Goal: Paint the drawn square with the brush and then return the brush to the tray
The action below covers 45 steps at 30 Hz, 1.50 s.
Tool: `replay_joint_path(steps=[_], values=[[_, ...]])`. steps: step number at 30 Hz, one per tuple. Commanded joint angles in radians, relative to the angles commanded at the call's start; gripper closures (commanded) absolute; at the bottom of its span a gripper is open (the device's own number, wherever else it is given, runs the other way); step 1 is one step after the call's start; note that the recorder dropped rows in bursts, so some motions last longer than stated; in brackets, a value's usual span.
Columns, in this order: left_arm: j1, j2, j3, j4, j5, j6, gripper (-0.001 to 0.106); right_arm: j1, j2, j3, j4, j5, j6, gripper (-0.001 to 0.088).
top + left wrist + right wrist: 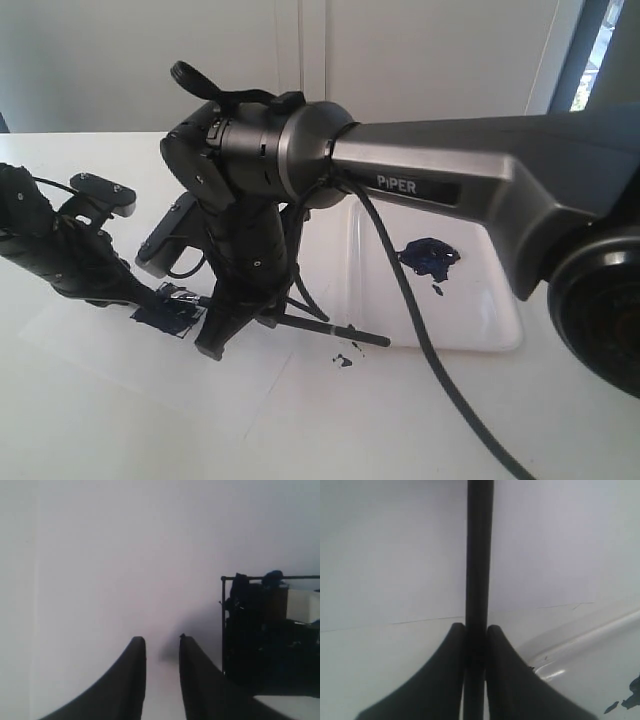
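The brush (330,328) lies low and nearly level over the paper, its silver ferrule (181,294) and tip on the drawn square (165,318), which is smeared dark blue. My right gripper (214,343) reaches across from the right, points down and is shut on the black handle (479,555), seen pinched at the right gripper (475,628). My left gripper (127,293) rests low just left of the square; the left gripper (161,640) is open and holds nothing. The square's thin black lines with a dark inside (250,655) show beside it. The tray (490,320) with its blue blob (428,256) sits to the right.
The white paper sheet (110,350) lies under the square. Small blue paint drips (343,361) mark the table near the tray's front left corner. A black cable (440,380) hangs from the right arm across the tray's front. The tray's rim (590,635) shows in the right wrist view.
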Motion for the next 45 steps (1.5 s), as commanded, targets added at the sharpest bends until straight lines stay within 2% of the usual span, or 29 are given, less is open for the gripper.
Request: replay_joint_path(steps=[3, 45], values=[[0.000, 0.006, 0.000, 0.000, 0.000, 0.000, 0.075, 0.000, 0.000, 0.000, 0.000, 0.031, 0.000, 0.0868], [0.002, 0.006, 0.000, 0.000, -0.008, 0.004, 0.075, 0.000, -0.032, 0.027, 0.028, 0.031, 0.083, 0.0868]])
